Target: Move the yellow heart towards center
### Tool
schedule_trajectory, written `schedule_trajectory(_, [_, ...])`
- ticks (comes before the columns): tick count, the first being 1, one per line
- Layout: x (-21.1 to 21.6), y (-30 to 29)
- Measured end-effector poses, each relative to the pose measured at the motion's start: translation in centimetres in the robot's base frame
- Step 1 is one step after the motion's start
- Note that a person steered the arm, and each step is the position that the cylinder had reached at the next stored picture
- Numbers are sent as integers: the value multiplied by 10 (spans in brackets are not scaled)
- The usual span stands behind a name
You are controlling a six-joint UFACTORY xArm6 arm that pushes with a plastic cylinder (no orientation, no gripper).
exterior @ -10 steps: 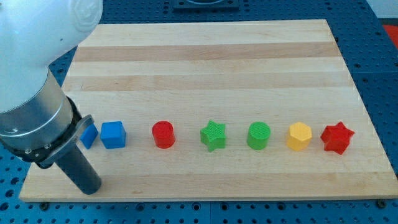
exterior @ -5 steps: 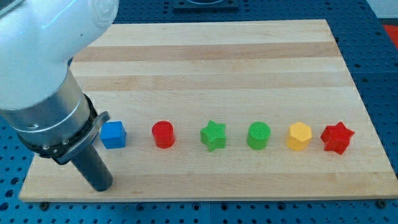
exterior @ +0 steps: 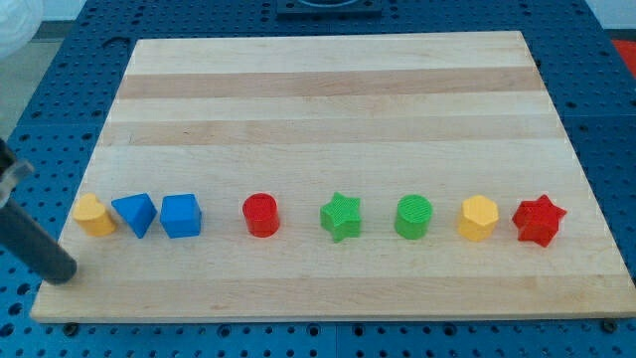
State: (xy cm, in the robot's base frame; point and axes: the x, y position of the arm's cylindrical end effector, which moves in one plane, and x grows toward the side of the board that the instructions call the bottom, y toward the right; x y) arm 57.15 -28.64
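The yellow heart (exterior: 94,214) lies at the far left end of a row of blocks, close to the left edge of the wooden board (exterior: 328,89). My tip (exterior: 62,272) rests at the board's left edge, just below and left of the yellow heart, a small gap apart from it. The dark rod runs up and left out of the view. To the right of the heart in the row lie a blue triangle (exterior: 134,214) and a blue cube (exterior: 181,215).
Further right in the row lie a red cylinder (exterior: 261,214), a green star (exterior: 341,217), a green cylinder (exterior: 413,217), a yellow hexagon (exterior: 478,218) and a red star (exterior: 538,221). A blue perforated table (exterior: 596,119) surrounds the board.
The arm has swung left and mostly out of view, uncovering the yellow heart and the blue triangle. The tip has moved left to the board's edge. No block has moved.
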Motion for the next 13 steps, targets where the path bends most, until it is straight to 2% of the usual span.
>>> schedule_trajectory(1, [-26,5])
schedule_trajectory(2, [-29,27])
schedule_trajectory(4, [-68,12])
schedule_trajectory(5, [-70,-2])
schedule_trajectory(6, [-75,9])
schedule_trajectory(8, [-122,10])
schedule_trajectory(9, [-149,31])
schedule_trajectory(11, [-156,86])
schedule_trajectory(12, [-168,149])
schedule_trajectory(13, [-167,165])
